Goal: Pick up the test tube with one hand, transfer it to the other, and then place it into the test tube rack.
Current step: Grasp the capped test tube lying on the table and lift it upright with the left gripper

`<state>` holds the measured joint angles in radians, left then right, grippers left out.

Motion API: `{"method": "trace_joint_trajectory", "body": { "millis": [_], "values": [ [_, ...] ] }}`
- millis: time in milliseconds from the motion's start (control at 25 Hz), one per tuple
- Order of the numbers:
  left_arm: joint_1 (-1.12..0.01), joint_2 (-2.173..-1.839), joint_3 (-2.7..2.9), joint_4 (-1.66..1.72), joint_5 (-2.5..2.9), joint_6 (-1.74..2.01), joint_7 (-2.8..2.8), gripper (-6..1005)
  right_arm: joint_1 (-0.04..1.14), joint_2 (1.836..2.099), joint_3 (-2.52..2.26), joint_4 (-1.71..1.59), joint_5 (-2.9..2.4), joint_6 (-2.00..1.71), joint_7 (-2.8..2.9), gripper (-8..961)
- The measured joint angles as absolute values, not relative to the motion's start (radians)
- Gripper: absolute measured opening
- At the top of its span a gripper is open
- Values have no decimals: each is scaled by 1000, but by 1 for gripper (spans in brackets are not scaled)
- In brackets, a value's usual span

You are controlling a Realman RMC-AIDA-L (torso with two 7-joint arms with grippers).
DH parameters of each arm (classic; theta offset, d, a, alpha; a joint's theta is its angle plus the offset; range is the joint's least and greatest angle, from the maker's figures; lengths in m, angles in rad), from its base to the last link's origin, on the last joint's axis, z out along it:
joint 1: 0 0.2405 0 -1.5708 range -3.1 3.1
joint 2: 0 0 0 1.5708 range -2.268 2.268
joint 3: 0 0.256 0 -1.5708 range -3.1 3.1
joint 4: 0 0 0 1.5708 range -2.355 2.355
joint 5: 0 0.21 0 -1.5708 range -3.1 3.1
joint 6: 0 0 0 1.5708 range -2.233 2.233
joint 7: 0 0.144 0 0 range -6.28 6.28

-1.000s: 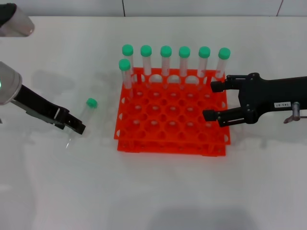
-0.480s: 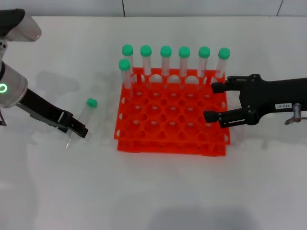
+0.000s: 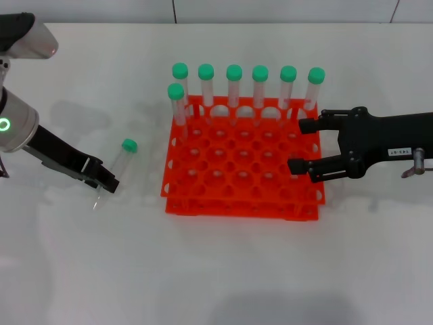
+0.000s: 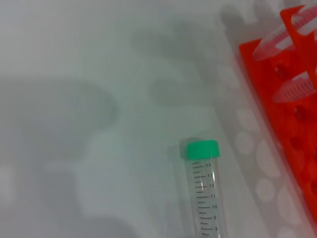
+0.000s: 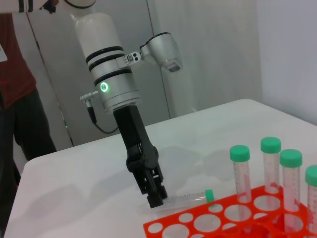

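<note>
The test tube lies flat on the white tabletop, green cap toward the far side, just left of the test tube rack. The left pincer sits low at the tube's tapered end; I cannot tell whether it is open or gripping. The right pincer hovers open over the rack's right edge, near seven upright capped tubes

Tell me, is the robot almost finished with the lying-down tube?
No. Seven tubes already stand in the rack. The test tube lies on the table while the left gripper reaches its tip. The open right gripper waits over the rack. Lifting, handover and placing remain.
</note>
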<state>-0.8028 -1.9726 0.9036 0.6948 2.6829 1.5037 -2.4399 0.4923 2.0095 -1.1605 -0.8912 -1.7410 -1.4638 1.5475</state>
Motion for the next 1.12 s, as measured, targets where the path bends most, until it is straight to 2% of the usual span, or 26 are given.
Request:
{"method": "trace_joint_trajectory", "body": {
  "millis": [160, 1120],
  "values": [
    [-808, -1973, 904, 688, 2695, 1500, -2440, 392, 492, 2010, -1161, -891, -1741, -1463, 1547, 847],
    [-827, -1974, 930, 652, 2705, 1487, -2441, 359, 492, 2010, -1158, -891, -1741, -1463, 1546, 841]
  ]
}}
